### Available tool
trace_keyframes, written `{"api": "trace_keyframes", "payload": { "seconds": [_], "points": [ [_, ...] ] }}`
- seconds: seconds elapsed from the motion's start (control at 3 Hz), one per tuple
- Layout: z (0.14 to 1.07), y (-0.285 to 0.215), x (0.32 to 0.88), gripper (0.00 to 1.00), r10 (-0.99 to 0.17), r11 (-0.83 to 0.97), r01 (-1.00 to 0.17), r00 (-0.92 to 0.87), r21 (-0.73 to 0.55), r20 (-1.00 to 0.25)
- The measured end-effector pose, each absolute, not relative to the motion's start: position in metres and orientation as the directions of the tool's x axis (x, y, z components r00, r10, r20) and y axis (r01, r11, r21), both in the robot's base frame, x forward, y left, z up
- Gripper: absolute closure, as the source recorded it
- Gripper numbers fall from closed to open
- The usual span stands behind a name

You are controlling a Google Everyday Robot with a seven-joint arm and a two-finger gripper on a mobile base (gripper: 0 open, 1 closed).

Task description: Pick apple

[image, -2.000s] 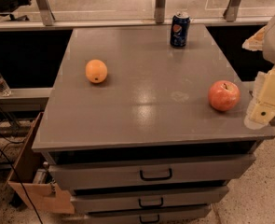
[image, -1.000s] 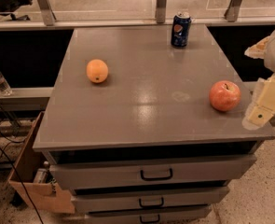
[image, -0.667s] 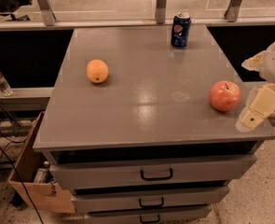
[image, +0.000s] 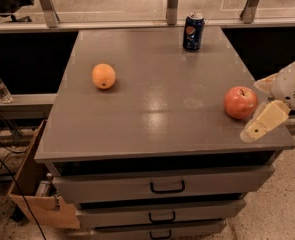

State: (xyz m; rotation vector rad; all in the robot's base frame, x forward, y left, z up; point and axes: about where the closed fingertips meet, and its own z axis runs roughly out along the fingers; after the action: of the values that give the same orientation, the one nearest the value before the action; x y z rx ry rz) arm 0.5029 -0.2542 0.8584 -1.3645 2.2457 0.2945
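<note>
At table's (image: 137,129) rt edge: apple (image: 239,102) just beside gripper (image: 256,108), fingers (image: 266,120) apart.

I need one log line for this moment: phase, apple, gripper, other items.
phase: approach | apple: on table, not grasped | gripper: open, just right of apple | others: orange left, soda can at back

Pincer (image: 263,109) at right edge of frame, over the table's (image: 152,109) lower right corner; its arm (image: 294,86) cut off by that edge. Lowest drawer (image: 157,231) cropped by bottom edge
</note>
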Motion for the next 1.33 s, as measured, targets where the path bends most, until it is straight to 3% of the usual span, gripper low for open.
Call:
{"api": "trace_keyframes", "payload": {
  "seconds": [0.33,0.67,1.33],
  "points": [
    [0.847,-0.255,0.521,0.00,-0.708,0.518,-0.855,-0.404,-0.038,-0.580],
    [0.836,-0.251,0.531,0.16,-0.646,0.550,-0.835,-0.437,0.015,-0.626],
    [0.842,-0.247,0.548,0.62,-0.539,0.577,-0.815,-0.429,0.053,-0.725]
  ]
}}
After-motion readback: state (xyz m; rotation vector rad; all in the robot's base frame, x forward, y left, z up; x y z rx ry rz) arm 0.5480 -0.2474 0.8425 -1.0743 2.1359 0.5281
